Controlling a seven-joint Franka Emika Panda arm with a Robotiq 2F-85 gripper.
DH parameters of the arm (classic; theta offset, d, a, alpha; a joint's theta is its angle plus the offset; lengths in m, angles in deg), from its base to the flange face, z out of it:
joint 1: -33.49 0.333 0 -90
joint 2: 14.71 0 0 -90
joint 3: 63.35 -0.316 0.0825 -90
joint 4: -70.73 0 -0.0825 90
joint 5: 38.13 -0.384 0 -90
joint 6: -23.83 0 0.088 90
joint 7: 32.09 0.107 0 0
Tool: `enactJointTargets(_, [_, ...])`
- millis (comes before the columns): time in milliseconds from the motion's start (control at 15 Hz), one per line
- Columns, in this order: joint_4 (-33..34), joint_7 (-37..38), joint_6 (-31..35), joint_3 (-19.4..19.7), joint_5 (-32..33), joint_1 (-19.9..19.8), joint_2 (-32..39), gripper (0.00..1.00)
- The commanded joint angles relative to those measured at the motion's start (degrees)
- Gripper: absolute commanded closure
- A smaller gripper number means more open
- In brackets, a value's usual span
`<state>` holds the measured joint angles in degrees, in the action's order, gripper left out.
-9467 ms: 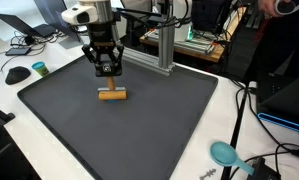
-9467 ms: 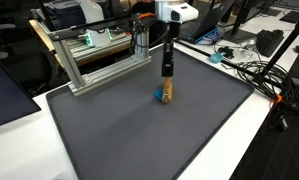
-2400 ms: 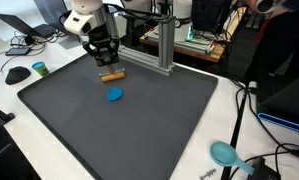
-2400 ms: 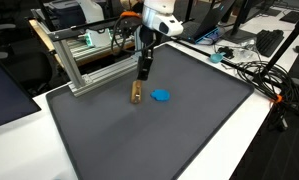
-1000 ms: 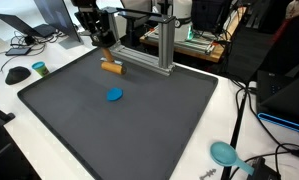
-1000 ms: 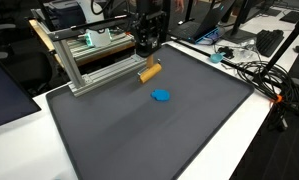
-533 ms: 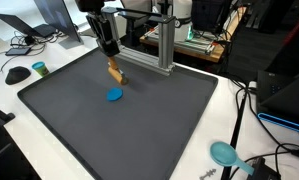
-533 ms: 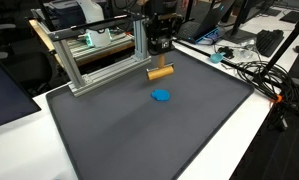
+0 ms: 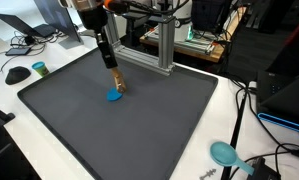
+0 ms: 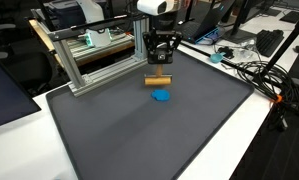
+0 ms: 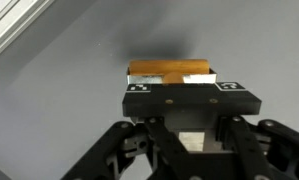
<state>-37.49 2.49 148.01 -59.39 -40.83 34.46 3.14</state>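
Overhead, tool [image 10: 159, 71] clenches wooden roller [image 10: 158, 81] above blue disc [image 10: 161, 97], metal frame [image 10: 104, 72] nearby.

A black, two-fingered Robotiq gripper [image 10: 158, 68] is seen, with a white, rounded wrist housing [image 10: 156, 7] at 12 o'clock of it. In the wrist view, black linkage bars [image 11: 109, 150] are shown, and small white square markings [image 11: 139, 88] are carried near the finger ends.

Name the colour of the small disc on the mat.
The disc is bright blue, clearest in an exterior view.
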Motion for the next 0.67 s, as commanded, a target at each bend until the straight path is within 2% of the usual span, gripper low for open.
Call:
enactJointTargets(0, [0.1, 0.1, -0.1, 0.3, -0.1, 0.3, 0.0, 0.53])
enactJointTargets(67, [0.1, 0.2, -0.1, 0.3, -0.1, 0.3, 0.0, 0.78])
enactJointTargets(267, [0.9, 5.2, -0.2, 0.8, -1.8, 0.3, 0.4, 0.78])
enactJointTargets(600, [1.5, 17.4, -0.8, 1.9, -0.8, 0.8, 0.6, 0.78])
